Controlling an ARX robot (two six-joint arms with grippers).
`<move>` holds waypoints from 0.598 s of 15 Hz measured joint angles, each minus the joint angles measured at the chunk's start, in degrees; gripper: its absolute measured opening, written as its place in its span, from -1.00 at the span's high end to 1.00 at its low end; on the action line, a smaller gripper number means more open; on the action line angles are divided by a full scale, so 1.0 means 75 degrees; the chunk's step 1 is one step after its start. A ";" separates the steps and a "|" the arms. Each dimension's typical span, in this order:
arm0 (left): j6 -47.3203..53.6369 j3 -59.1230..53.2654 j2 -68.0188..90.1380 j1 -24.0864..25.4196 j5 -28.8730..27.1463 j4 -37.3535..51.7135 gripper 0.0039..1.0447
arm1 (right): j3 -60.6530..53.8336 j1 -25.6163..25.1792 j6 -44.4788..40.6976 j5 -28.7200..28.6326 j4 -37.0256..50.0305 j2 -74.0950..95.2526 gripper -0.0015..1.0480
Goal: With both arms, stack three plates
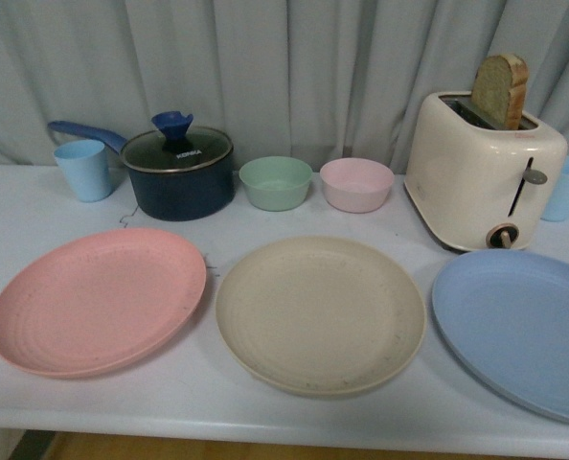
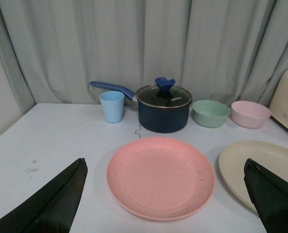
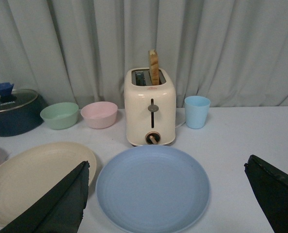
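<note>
Three plates lie flat in a row along the near side of the table: the pink plate (image 1: 98,299) at the left, the beige plate (image 1: 320,313) in the middle, the blue plate (image 1: 521,326) at the right, running off the frame. No arm shows in the front view. In the left wrist view my left gripper (image 2: 163,167) stands open well above the table, the pink plate (image 2: 160,176) between its black fingers (image 2: 61,196). In the right wrist view my right gripper (image 3: 166,167) is open too, with the blue plate (image 3: 152,188) between its fingers (image 3: 66,199).
Behind the plates stand a light blue cup (image 1: 84,170), a dark blue pot (image 1: 179,172) with a glass lid, a green bowl (image 1: 276,182), a pink bowl (image 1: 356,184), a cream toaster (image 1: 481,172) holding a slice of bread, and another blue cup (image 1: 567,188). A grey curtain hangs behind.
</note>
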 joint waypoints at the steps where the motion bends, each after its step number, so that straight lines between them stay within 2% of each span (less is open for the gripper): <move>1: 0.0000 0.0000 0.0000 0.0000 0.0000 0.0000 -0.88 | 0.0000 0.0000 0.0000 0.0000 0.0000 0.0003 -0.87; 9: 0.0000 0.0000 0.0000 0.0000 0.0000 0.0000 -0.88 | 0.0000 0.0000 0.0000 0.0000 0.0000 0.0003 -0.87</move>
